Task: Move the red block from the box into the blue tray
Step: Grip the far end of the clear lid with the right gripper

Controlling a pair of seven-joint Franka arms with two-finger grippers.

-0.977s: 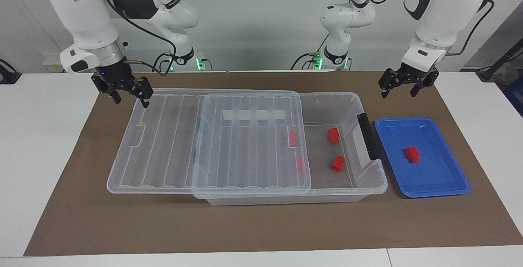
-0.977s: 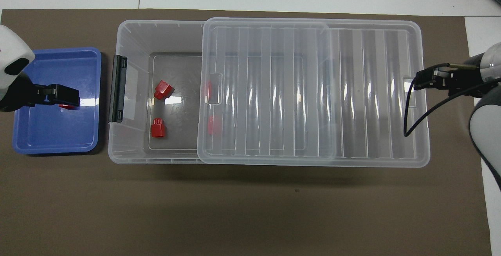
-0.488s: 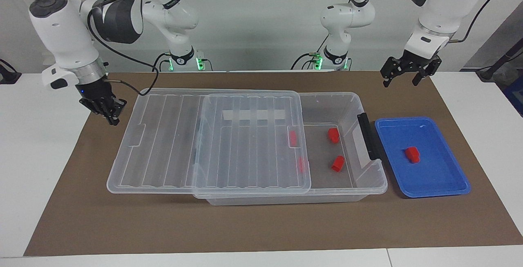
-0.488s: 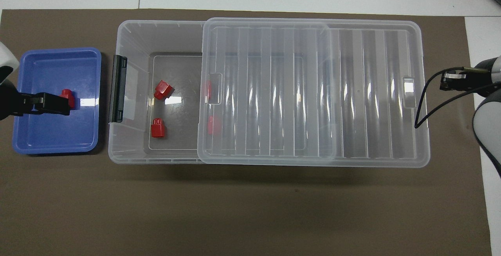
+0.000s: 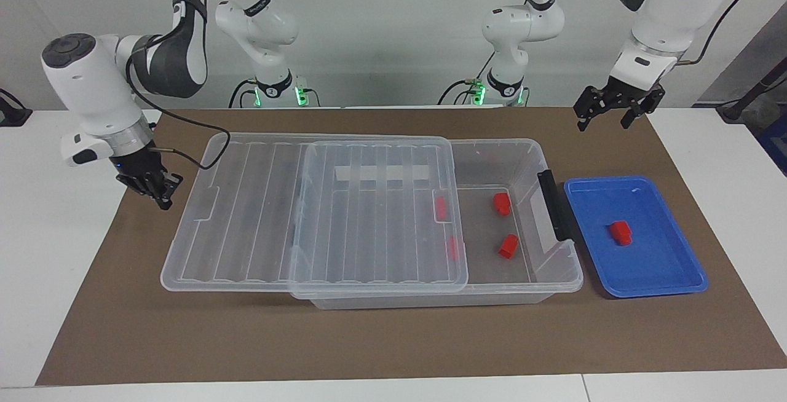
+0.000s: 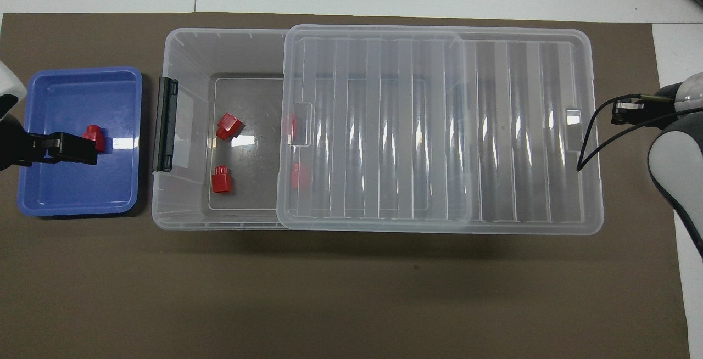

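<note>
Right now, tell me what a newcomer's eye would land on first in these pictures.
The big clear box in the middle of the brown mat, its ribbed lid slid partway off toward the right arm's end. Next, the bright red blocks: two in the uncovered part of the box, and one red block lying in the blue tray beside the box's latched end.

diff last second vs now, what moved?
The right gripper closed its fingers empty and dropped beside the lid's end, over the mat. The left gripper rose slightly, open and empty, and is now over the blue tray. Unchanged: the lid slid half off the box, the red block in the tray, four more in the box.
</note>
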